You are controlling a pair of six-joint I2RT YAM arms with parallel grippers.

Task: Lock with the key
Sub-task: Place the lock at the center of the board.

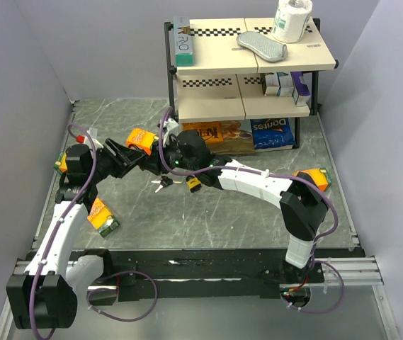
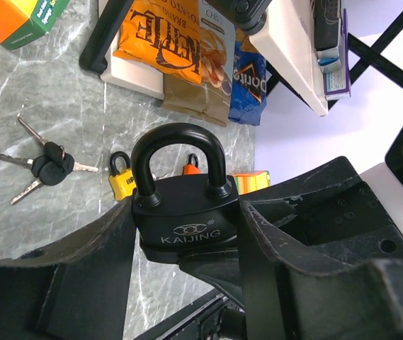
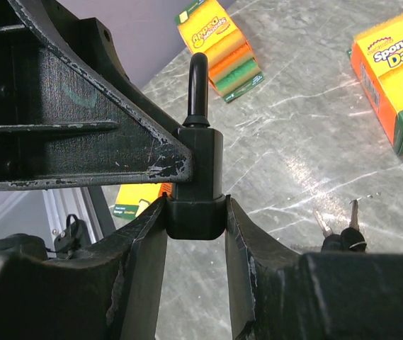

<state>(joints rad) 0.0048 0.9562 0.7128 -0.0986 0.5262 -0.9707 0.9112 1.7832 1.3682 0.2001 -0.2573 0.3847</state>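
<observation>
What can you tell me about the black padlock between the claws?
The black padlock looks like matte metal, with KAIJING embossed on its body and a curved shackle seated in both holes, so apparently closed. It is held off the table, the right claw pinching its base and the left claw pressing its sides.

L arm (image 1: pixel 65 228), R arm (image 1: pixel 258 183) angled inward; L fingers (image 2: pixel 81 276), R fingers (image 3: pixel 144 276) clamped, tips adjacent.

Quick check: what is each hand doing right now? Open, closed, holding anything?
Left hand: closed on the black padlock, gripping its sides.
Right hand: closed on the same padlock's bottom end.
</observation>
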